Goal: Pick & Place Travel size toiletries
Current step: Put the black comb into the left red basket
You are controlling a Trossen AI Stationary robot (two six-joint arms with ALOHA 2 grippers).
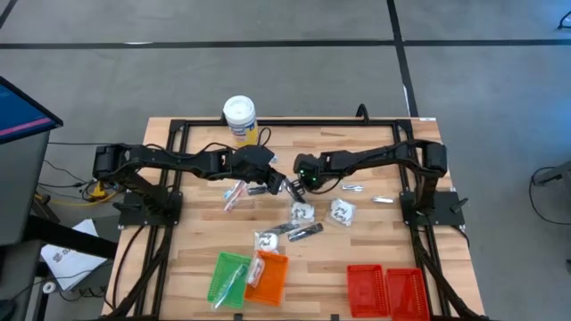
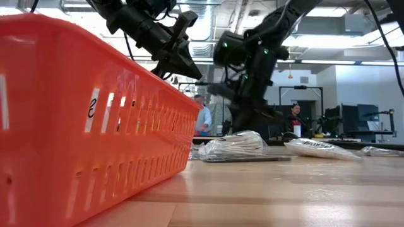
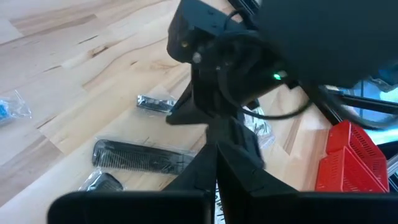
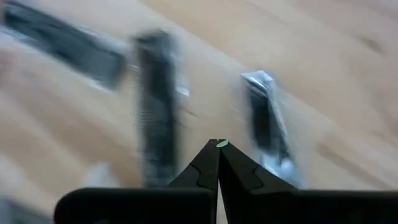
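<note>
Your left gripper [image 1: 278, 185] and right gripper [image 1: 297, 187] both pinched fully closed, holding nothing, tips near each other above mid table. Small white crinkly packets [image 1: 343, 210] and dark grey comb-like sticks in clear wrap [image 1: 305, 232] scattered on light wooden table [image 1: 375, 245] just below them. Green slotted plastic tray [image 1: 227, 277] and orange slotted plastic tray [image 1: 268, 275] sit at near edge, red slotted plastic tray [image 1: 385, 289] off to right.

I can read almost nothing: only a dark mark like a "2" on the orange tray's [image 2: 95, 120] slatted wall; print on the packets beside it is illegible.
</note>
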